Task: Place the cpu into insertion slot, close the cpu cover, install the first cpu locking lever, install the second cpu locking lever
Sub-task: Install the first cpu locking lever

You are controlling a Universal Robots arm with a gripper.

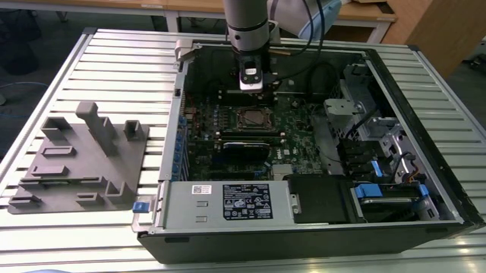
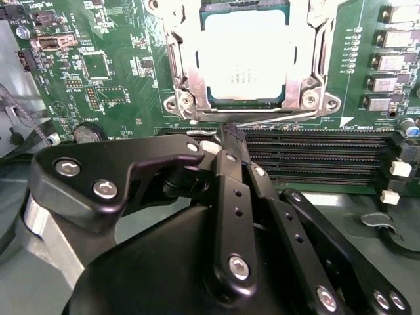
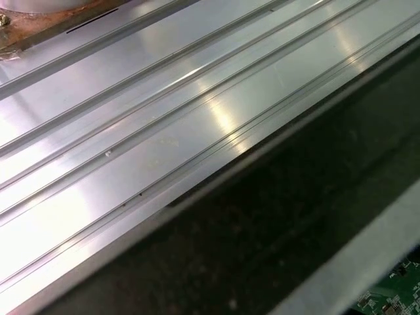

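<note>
Pincer (image 2: 231,131) clenched on nothing, just beside the loaded socket.

Its black fingers (image 2: 226,197) meet at the tip above the long memory slots (image 2: 315,157), next to the insertion slot (image 2: 249,104). The cpu (image 2: 244,62), a flat square with a dull pale-silver top, sits in that slot. The cpu cover (image 2: 186,72), a thin silvery frame, lies down around its edges. The green motherboard (image 2: 111,79) lies inside the open computer case (image 1: 395,79), mid-desk (image 1: 114,62). A grey fixture block (image 1: 83,159) sits by the desk's edge at the exterior view's left.
</note>
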